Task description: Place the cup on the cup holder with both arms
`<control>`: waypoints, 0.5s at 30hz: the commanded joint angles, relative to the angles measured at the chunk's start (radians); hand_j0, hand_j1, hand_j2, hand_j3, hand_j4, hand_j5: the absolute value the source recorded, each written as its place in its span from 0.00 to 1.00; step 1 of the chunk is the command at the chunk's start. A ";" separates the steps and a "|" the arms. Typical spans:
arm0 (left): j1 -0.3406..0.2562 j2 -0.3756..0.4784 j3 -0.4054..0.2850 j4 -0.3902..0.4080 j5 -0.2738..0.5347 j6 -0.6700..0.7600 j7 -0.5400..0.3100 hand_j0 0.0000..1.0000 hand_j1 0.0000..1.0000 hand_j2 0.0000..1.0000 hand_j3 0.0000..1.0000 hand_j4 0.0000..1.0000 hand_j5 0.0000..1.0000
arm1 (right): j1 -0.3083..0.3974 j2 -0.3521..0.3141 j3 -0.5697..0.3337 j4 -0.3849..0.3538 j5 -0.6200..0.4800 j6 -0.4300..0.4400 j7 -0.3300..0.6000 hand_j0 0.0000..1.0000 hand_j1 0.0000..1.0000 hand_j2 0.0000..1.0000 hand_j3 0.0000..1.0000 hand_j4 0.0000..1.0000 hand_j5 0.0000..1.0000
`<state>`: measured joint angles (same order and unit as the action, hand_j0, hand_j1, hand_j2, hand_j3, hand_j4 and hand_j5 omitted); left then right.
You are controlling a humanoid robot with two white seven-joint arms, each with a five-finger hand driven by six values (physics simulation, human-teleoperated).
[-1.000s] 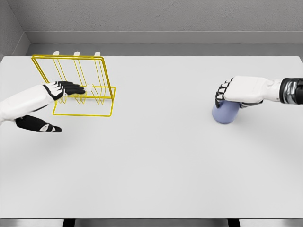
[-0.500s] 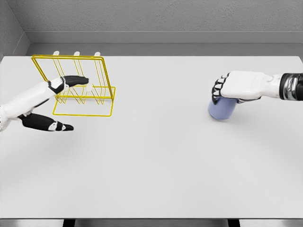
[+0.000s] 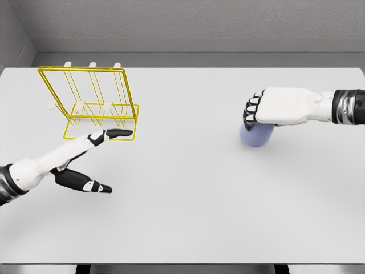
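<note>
While the white surface (image 3: 188, 217) fills most of the head view, only two things of note are seen on it. At the far left a yellow wire holder (image 3: 91, 103) is stood, its pegs rising toward the back wall. Well apart from it, at the right, the pale blue cup (image 3: 255, 136) is found, gripped from above by the right robot hand (image 3: 268, 108), whose fingers are curled tight around its upper part. Whether the cup is raised or only dragged cannot be told; it appears slightly tilted, its long axis near upright.

The left robot hand (image 3: 85, 162) is held open just in front of the holder, fingers spread and pointing right toward the cup, nothing grasped. The holder lies straight to the left of the cup, so the left robot hand is by far the nearer to the holder, the right to the cup; a leftward carry across the middle is judged to be called for.

Against the earlier frame, the cup and right robot hand are shifted a little leftward, and the left robot hand is drawn out of the holder, nearer the front edge.
</note>
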<state>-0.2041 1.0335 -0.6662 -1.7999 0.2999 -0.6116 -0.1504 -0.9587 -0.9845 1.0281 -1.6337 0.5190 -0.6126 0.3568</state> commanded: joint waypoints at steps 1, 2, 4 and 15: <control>0.000 0.002 -0.009 -0.001 0.007 0.001 0.000 1.00 1.00 1.00 1.00 1.00 1.00 | 0.000 0.000 -0.003 -0.023 -0.007 0.002 0.008 0.52 0.52 0.52 0.52 0.52 0.52; 0.002 -0.001 -0.023 0.001 0.007 0.001 0.002 1.00 1.00 1.00 1.00 1.00 1.00 | 0.000 0.000 -0.003 -0.032 -0.007 0.002 0.008 0.52 0.52 0.52 0.52 0.52 0.52; 0.037 -0.007 -0.047 0.001 0.024 0.001 0.026 1.00 1.00 1.00 1.00 1.00 1.00 | 0.000 0.000 -0.003 -0.066 -0.007 0.002 0.008 0.51 0.51 0.51 0.51 0.51 0.51; 0.092 0.007 -0.047 0.001 0.240 0.001 0.074 1.00 1.00 1.00 1.00 1.00 1.00 | -0.018 0.020 -0.016 -0.132 -0.011 0.002 0.010 0.51 0.51 0.51 0.51 0.51 0.51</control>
<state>-0.1120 1.0367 -0.7128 -1.7989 0.5072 -0.6112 -0.0886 -0.9787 -0.9716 1.0136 -1.7605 0.5145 -0.6126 0.3661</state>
